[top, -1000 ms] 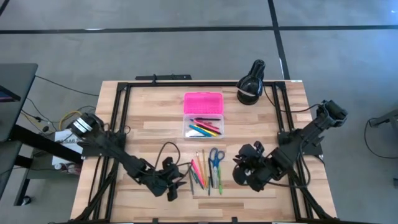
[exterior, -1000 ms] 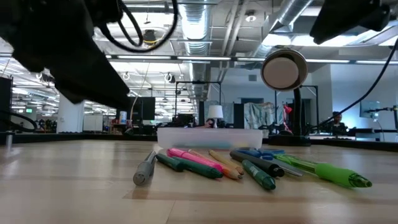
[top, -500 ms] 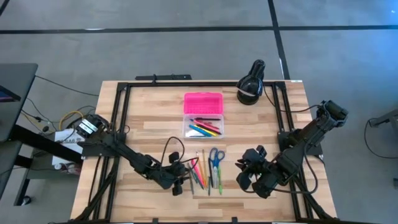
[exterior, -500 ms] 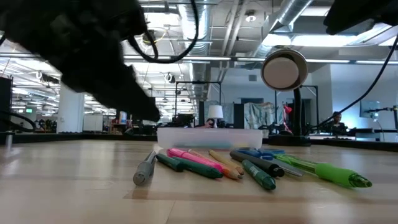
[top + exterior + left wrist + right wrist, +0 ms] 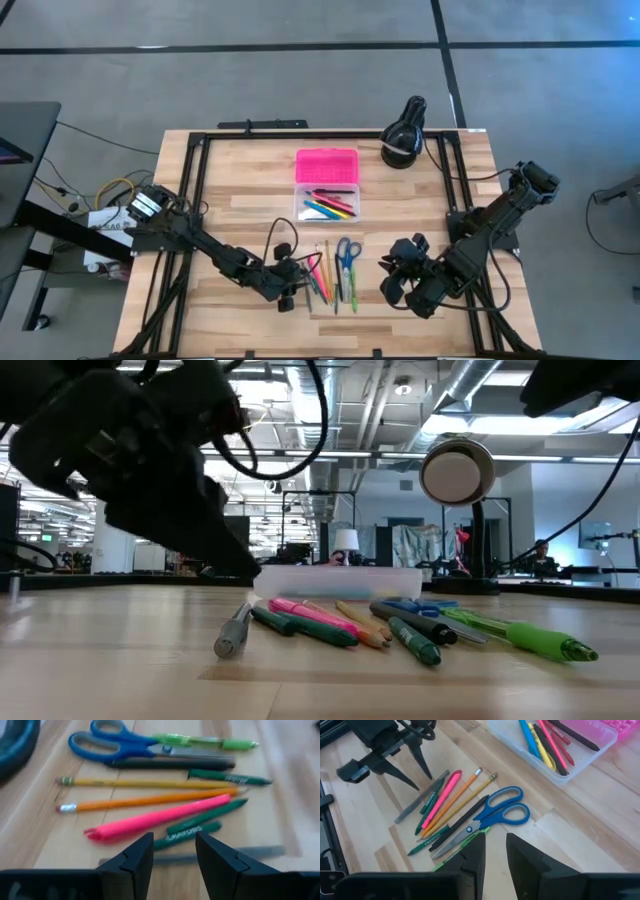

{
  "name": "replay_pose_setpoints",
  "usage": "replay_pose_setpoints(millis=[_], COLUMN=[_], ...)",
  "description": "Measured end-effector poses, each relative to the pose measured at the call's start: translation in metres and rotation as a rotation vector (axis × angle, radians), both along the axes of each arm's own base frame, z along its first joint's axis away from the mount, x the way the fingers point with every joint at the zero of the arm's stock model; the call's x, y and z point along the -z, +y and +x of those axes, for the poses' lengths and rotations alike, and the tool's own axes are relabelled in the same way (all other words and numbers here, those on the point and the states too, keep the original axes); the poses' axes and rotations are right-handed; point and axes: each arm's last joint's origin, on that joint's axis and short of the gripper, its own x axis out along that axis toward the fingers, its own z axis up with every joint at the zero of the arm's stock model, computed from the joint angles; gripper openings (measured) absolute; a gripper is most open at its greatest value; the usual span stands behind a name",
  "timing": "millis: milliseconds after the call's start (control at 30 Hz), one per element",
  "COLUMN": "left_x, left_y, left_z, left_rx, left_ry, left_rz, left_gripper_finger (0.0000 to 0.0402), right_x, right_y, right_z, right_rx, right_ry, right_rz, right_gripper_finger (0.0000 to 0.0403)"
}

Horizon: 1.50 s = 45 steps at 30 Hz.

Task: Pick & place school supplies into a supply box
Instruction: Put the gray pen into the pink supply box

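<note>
While left hand (image 5: 291, 287) hovers open beside pens (image 5: 322, 277), right hand (image 5: 398, 280) waits.

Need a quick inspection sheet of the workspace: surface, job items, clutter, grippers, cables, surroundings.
Surface: wooden table inside a black frame.
Job's things: supply box open, pink lid folded back, several pens already in the clear base. Loose supplies in a row at the front: pink marker, green markers, two pencils, blue-handled scissors.
Clutter: black round device at the back right corner.
Grippers: left gripper open, low over the grey pen at the row's left end. Right gripper open, right of the scissors, holding nothing.
Cables: loose loop above the table at the left gripper; bundle off the left edge.
Surroundings: grey floor; an open hall behind.
</note>
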Motion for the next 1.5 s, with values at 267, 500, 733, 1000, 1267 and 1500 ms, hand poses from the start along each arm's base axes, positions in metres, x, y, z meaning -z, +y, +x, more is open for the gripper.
replay_pose_setpoints(millis=[267,500,733,1000,1267,1500], left_x=[0.003,0.011,0.025,0.028,0.025,0.014], left_y=[-0.001,-0.001,-0.009,-0.009,-0.018,-0.014], left_z=[0.002,0.002,0.005,0.003,-0.005,-0.017], left_rx=[-0.016,0.012,0.020,0.030,0.080,0.094], left_ry=[-0.025,0.011,-0.001,0.029,0.059,0.156], left_rz=[0.008,0.014,-0.049,-0.029,-0.033,-0.007], left_gripper_finger=[0.0141,0.0141,0.0141,0.0141,0.0141,0.0141], right_x=[0.001,0.001,0.001,0.001,0.001,0.001], right_y=[-0.002,-0.004,-0.004,-0.004,-0.003,-0.004], right_z=[0.000,0.001,0.001,0.001,0.001,0.001], right_rx=[0.005,0.011,0.012,0.015,0.016,0.016], right_ry=[0.013,0.017,0.014,0.013,0.013,0.014], right_rz=[-0.011,-0.014,-0.009,-0.004,-0.004,-0.007], right_gripper_finger=[0.0070,0.0070,0.0070,0.0070,0.0070,0.0070])
